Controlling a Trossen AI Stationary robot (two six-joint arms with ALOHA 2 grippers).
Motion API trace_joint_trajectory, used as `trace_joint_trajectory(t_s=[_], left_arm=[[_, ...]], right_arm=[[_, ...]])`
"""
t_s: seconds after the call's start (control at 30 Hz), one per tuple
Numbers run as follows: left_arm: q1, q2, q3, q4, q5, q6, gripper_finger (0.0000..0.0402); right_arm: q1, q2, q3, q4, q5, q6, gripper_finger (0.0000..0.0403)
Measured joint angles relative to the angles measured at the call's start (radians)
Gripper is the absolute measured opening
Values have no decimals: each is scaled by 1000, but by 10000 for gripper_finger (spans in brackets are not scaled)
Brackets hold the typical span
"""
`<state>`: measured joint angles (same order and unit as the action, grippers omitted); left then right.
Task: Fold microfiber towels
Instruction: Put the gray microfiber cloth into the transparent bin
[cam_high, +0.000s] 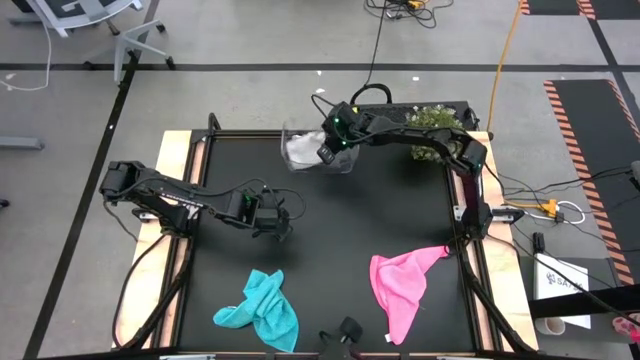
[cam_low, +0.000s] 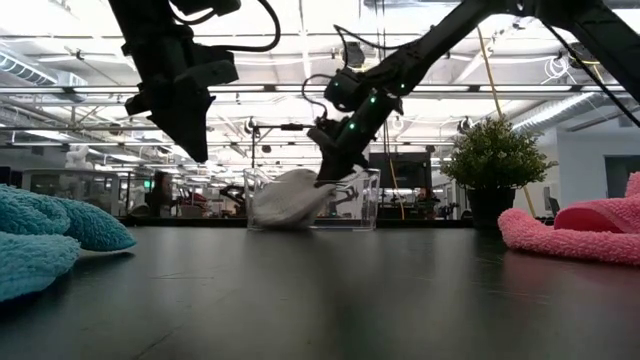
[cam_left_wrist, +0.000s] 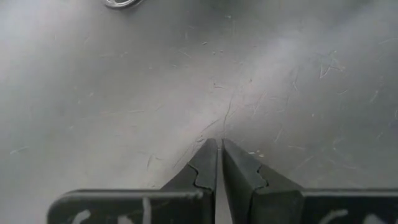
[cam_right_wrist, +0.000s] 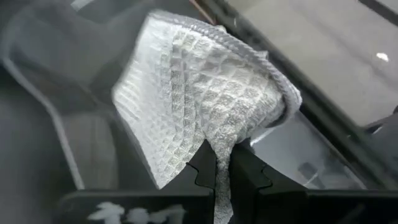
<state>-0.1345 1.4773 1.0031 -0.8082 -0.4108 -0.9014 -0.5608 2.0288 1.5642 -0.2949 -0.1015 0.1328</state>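
Observation:
A light grey-white waffle towel (cam_high: 300, 148) (cam_right_wrist: 199, 87) lies bunched in a clear plastic bin (cam_high: 340, 168) at the table's far edge, with my right gripper (cam_high: 325, 155) (cam_right_wrist: 222, 155) shut on it. The teal towel (cam_high: 262, 310) lies crumpled near the front left. The pink towel (cam_high: 400, 285) lies crumpled at the front right. My left gripper (cam_high: 283, 228) (cam_left_wrist: 220, 142) hangs shut above the bare mat at the table's left middle, holding nothing. My right gripper pinches a bunched fold of the grey-white towel (cam_right_wrist: 221, 142) between its two fingers. The fingers slant down into the bin from the table's right. The towel rises in a peak at the fingers (cam_low: 330, 178), and its lower part (cam_low: 280, 205) rests in the bin.
A potted plant (cam_high: 432, 125) stands at the far right corner, behind my right arm. The black mat (cam_high: 340, 230) between the bin and the two front towels is bare. A small dark object (cam_high: 350, 328) sits at the front edge.

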Motion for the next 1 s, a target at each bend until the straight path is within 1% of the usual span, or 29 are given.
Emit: trace_joint_trajectory(t_s=[0.13,0.33,0.43,0.47,0.53,0.6,0.7,0.87,1.0], left_arm=[[2,0,0,2,0,0,26],[2,0,0,4,0,1,26],[2,0,0,6,-1,1,26],[2,0,0,6,-1,1,26],[2,0,0,6,-1,1,26],[2,0,0,6,-1,1,26],[2,0,0,6,-1,1,26],[1,0,0,6,0,1,26],[1,0,0,5,0,6,26]], right_arm=[[0,-42,0,-17,16,-7,7],[0,-72,0,-146,130,-54,7],[-1,-71,-1,-149,148,-66,7],[-1,-72,-1,-123,131,-63,7],[-1,-85,-1,-59,63,-30,7],[-1,-102,-1,37,5,15,7],[0,-123,0,132,-48,78,7],[-1,-122,0,162,-110,157,7],[6,-123,0,184,-111,158,7]])
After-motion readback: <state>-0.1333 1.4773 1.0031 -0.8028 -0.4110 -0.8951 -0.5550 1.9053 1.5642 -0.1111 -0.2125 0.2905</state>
